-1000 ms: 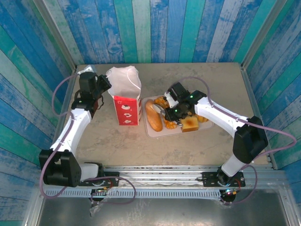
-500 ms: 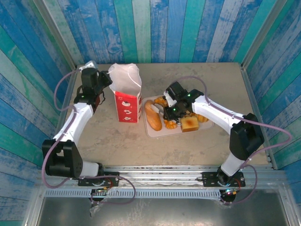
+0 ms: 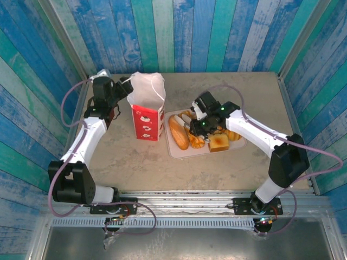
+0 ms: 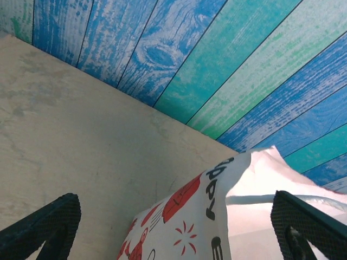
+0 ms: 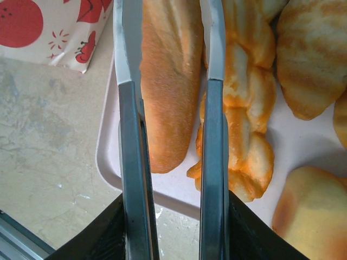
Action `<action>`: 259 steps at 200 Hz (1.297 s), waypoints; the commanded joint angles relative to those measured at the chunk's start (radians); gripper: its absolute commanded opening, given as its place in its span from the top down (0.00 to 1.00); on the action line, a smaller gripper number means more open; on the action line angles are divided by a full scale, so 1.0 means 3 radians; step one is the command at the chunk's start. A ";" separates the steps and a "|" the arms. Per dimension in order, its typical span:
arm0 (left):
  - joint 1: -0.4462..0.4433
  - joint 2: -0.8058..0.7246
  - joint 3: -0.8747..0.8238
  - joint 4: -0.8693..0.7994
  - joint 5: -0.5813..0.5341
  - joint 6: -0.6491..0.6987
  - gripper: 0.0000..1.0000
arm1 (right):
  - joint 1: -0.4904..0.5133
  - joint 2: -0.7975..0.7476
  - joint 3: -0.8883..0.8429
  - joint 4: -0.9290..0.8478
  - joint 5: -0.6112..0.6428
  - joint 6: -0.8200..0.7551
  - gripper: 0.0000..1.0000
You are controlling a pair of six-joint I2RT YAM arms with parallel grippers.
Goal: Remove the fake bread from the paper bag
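the right tool (image 5: 165, 13) is released, its 2 fingers flanking the loaf (image 5: 171, 103) lengthwise on the tray (image 5: 111, 162). the bag (image 3: 147, 123) stands just left, nearer the spread-open left tool (image 3: 123, 86).

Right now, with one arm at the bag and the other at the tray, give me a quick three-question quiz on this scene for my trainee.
1. True or false: the oval loaf lies on the tray.
2. In its wrist view, what shows between the left gripper's open fingers? A) the paper bag B) a bottle C) the tray
3. Fill in: the ___ gripper hangs over the tray with a finger on either side of the loaf.
Key: 1 true; 2 A; 3 right gripper.
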 commanded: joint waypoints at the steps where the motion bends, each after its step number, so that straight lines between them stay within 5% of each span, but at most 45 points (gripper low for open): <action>1: 0.0015 -0.0158 0.0109 -0.0219 0.0049 -0.0009 0.06 | -0.0015 -0.0139 0.0052 0.0058 0.0042 0.0059 0.57; 95: 0.0019 -0.0102 0.0130 -0.0653 -0.0086 0.0011 0.06 | -0.0034 -0.0239 0.0053 0.0062 0.0024 0.0074 0.57; 165: 0.0015 -0.0288 0.0192 -0.0618 0.0364 0.0087 0.06 | -0.0056 -0.0298 -0.0007 0.0068 0.0138 0.0084 0.58; 259: 0.0016 -0.0694 0.0248 -0.0862 0.0381 0.0094 0.06 | -0.0133 -0.0538 -0.0178 0.0094 0.0180 0.0139 0.59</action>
